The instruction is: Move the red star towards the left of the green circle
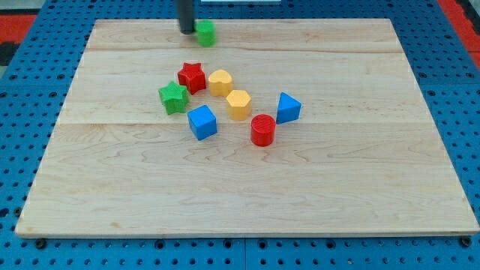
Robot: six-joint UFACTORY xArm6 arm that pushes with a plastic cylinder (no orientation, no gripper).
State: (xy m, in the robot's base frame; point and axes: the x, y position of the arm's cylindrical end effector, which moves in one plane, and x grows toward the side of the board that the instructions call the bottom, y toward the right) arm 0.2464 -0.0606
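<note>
The red star (192, 76) lies on the wooden counter (360, 180), a little toward the view's left of centre and in the upper half. Touching it at its lower left is the green star (173, 97). Just beside it on the view's right sits a yellow block (220, 82) with a rounded, heart-like outline, and below and to the right of that one is a yellow hexagon (238, 103), the 2 yellow pieces close together. A blue cube (202, 122) stands below the red star, near the green star. Further toward the view's right are a red cylinder (262, 130) and, above and right of it, a blue triangular block (288, 108).

The green circle (205, 32) is well apart from this group of 7, up near the counter's top edge. My tip (187, 31) rests just beside it on its left, touching or almost touching; I cannot tell which. My tool is a plain dark rod with nothing to open or close, and it holds nothing. The tip is well above the red star, clear of it.
</note>
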